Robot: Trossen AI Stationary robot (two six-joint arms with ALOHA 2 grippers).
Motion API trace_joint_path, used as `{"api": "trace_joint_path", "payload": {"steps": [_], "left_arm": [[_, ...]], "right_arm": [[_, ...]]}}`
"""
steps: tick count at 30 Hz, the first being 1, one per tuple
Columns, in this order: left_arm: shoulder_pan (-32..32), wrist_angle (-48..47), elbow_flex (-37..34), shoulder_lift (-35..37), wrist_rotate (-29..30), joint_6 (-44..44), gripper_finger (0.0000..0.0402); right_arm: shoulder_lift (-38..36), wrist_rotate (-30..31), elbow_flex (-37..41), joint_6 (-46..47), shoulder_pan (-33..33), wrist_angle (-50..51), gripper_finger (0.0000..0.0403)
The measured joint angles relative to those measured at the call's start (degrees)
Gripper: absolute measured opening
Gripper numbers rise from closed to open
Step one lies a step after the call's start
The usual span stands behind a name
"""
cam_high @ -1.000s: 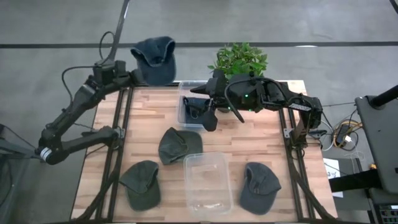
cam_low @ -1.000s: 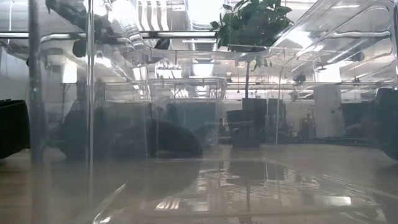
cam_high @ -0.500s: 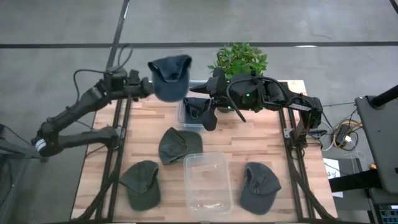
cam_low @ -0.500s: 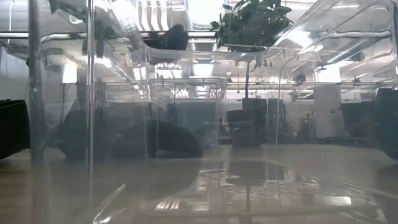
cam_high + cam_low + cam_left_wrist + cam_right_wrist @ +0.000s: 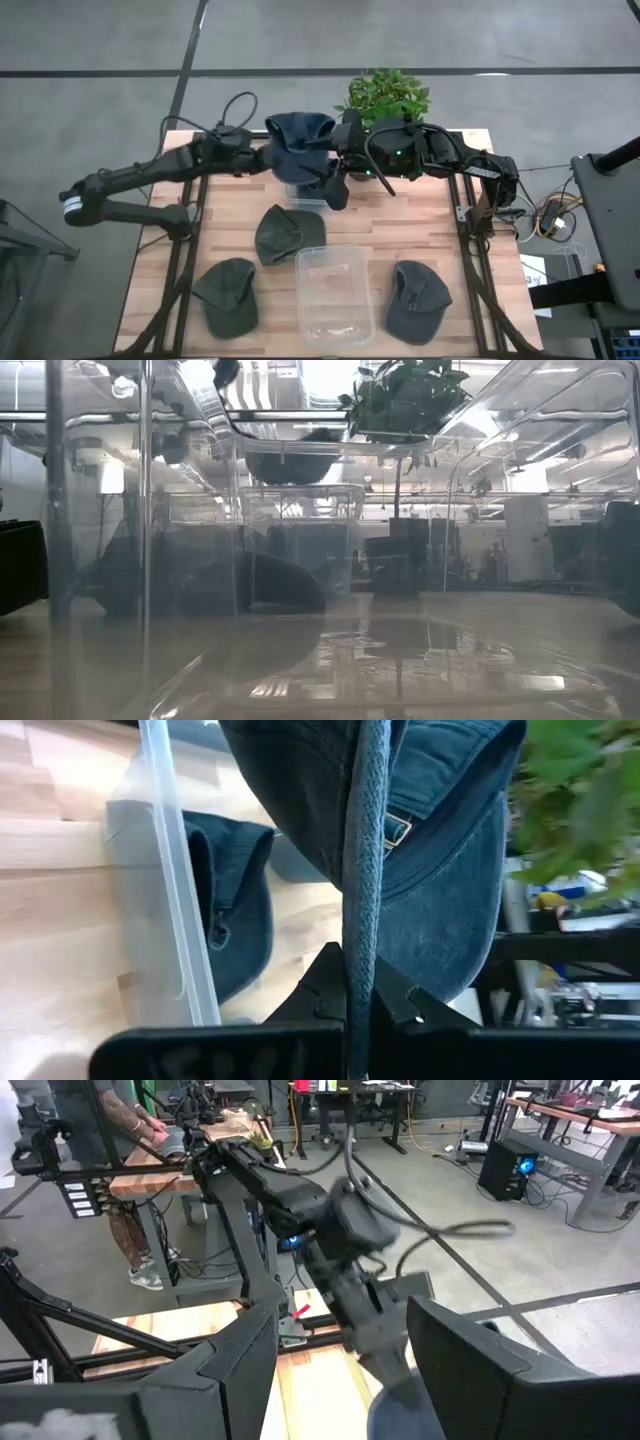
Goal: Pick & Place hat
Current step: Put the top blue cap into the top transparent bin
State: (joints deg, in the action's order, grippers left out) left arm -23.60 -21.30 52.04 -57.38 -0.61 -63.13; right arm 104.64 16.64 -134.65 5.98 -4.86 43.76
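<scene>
My left end effector (image 5: 357,1005) is clamped on the brim of the blue hat (image 5: 298,145), holding it in the air over the clear bin (image 5: 296,190) at the worktop's (image 5: 420,225) far edge. My right end effector (image 5: 340,1370) hangs beside it, fingers spread, nothing between them. Another dark hat (image 5: 228,910) lies inside the bin.

wood table (image 5: 240,200), 2 green caps (image 5: 288,234), 1 grey-blue cap, 2 clear bins (image 5: 333,290), plant (image 5: 388,96)
</scene>
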Motion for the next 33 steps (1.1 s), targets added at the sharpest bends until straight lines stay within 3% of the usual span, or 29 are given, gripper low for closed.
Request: {"api": "trace_joint_path", "payload": {"steps": [4, 10, 25, 29, 33], "left_arm": [[0.1, 1.7, 0.0, -3.2, 0.7, -1.1, 0.0004], [0.8, 8.4, 0.0, -6.9, -4.1, -2.2, 0.0004], [0.7, 6.7, 0.0, -11.8, -4.6, -4.6, 0.0015], [0.5, 6.5, 0.0, -12.3, -4.9, -3.4, 0.0037], [0.4, 6.1, 0.0, -12.8, -5.9, -1.1, 0.0084]], "right_arm": [[0.0, 0.0, 0.0, 0.0, 0.0, 0.0, 0.0215], [0.0, 0.0, 0.0, -0.2, 0.0, 0.0, 0.0215], [0.0, 0.0, 0.0, -1.3, 0.0, 0.1, 0.0215], [0.0, 0.0, 0.0, -2.2, 0.0, 0.3, 0.0215], [0.0, -0.1, 0.1, -2.2, 0.0, 0.4, 0.0215]]}}
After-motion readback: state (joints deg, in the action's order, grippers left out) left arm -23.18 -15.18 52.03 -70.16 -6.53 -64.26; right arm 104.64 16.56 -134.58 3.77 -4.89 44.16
